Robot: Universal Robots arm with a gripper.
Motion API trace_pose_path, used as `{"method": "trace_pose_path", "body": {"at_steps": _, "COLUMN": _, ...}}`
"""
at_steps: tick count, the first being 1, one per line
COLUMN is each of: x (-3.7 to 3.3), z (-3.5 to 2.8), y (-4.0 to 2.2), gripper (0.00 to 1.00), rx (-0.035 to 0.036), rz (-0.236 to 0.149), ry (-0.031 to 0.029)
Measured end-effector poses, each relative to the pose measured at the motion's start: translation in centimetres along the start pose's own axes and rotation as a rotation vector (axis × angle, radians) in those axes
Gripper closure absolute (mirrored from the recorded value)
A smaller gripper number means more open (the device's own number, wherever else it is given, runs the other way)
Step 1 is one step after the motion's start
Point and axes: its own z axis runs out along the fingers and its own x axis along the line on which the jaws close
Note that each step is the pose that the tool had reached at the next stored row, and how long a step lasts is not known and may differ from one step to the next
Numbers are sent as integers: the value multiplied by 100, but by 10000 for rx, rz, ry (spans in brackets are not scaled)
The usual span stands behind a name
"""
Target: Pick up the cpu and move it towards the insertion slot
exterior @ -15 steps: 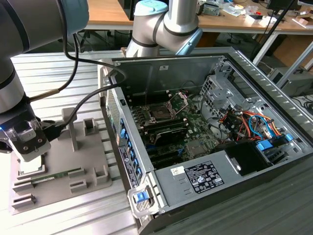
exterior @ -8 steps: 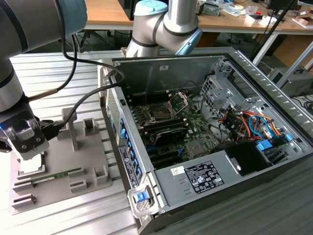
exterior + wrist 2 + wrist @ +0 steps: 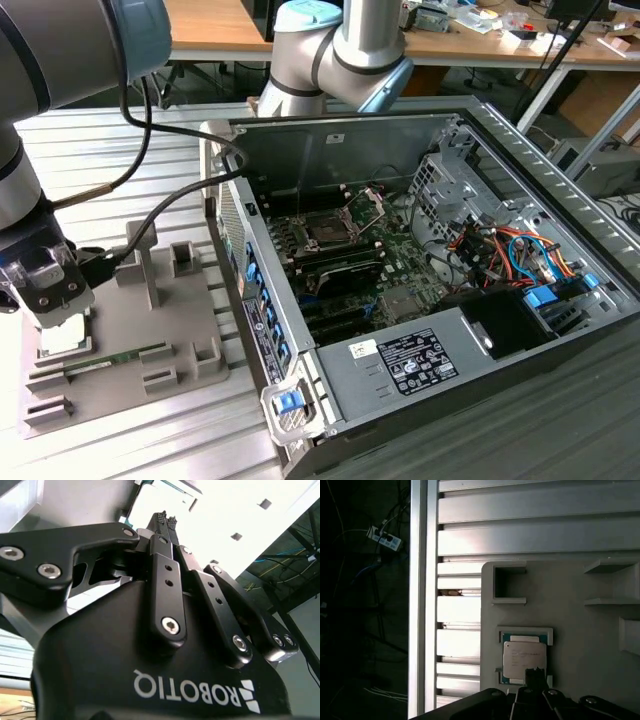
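Note:
The cpu [image 3: 522, 659], a flat silvery square chip with a green rim, lies in a pocket of the grey tray [image 3: 570, 610]. My gripper [image 3: 166, 518] hangs just over the chip's edge with its two fingertips pressed together and nothing between them. One fingertip [image 3: 535, 674] overlaps the chip in the first wrist view. In the exterior view the gripper [image 3: 52, 318] stands at the far left over the cpu [image 3: 66, 336]. The insertion slot [image 3: 325, 231], a black socket with its metal frame hinged up, sits on the green board inside the open computer case.
A long green memory stick [image 3: 110, 357] lies on the grey tray [image 3: 150, 330] beside raised holders. The case's tall side wall [image 3: 240, 260] stands between tray and socket. Cable bundles [image 3: 510, 250] and a black power supply [image 3: 500, 320] crowd the case's right side.

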Motion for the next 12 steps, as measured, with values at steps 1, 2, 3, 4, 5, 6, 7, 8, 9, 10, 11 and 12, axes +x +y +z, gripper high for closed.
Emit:
{"method": "trace_pose_path", "body": {"at_steps": 1, "x": 4, "z": 18, "y": 0, "gripper": 89, "rx": 0, "rz": 1, "ry": 0}}
{"method": "trace_pose_path", "body": {"at_steps": 2, "x": 7, "z": 34, "y": 0, "gripper": 89, "rx": 0, "rz": 1, "ry": 0}}
{"method": "trace_pose_path", "body": {"at_steps": 3, "x": 10, "z": 46, "y": -1, "gripper": 89, "rx": 0, "rz": 1, "ry": 0}}
{"method": "trace_pose_path", "body": {"at_steps": 4, "x": 10, "z": 55, "y": -1, "gripper": 89, "rx": 0, "rz": 1, "ry": 0}}
{"method": "trace_pose_path", "body": {"at_steps": 5, "x": 11, "z": 62, "y": -1, "gripper": 89, "rx": 0, "rz": 1, "ry": 0}}
{"method": "trace_pose_path", "body": {"at_steps": 6, "x": 12, "z": 73, "y": -1, "gripper": 89, "rx": 1, "rz": 1, "ry": 1}}
{"method": "trace_pose_path", "body": {"at_steps": 7, "x": 12, "z": 79, "y": -1, "gripper": 89, "rx": 0, "rz": 1, "ry": 1}}
{"method": "trace_pose_path", "body": {"at_steps": 8, "x": 12, "z": 83, "y": -1, "gripper": 89, "rx": 0, "rz": 1, "ry": 0}}
{"method": "trace_pose_path", "body": {"at_steps": 9, "x": 12, "z": 88, "y": -1, "gripper": 89, "rx": 0, "rz": 1, "ry": 0}}
{"method": "trace_pose_path", "body": {"at_steps": 10, "x": 12, "z": 96, "y": -2, "gripper": 89, "rx": 0, "rz": 1, "ry": -1}}
{"method": "trace_pose_path", "body": {"at_steps": 11, "x": 12, "z": 103, "y": -2, "gripper": 89, "rx": 0, "rz": 1, "ry": 0}}
{"method": "trace_pose_path", "body": {"at_steps": 12, "x": 12, "z": 109, "y": -2, "gripper": 89, "rx": 0, "rz": 1, "ry": 0}}
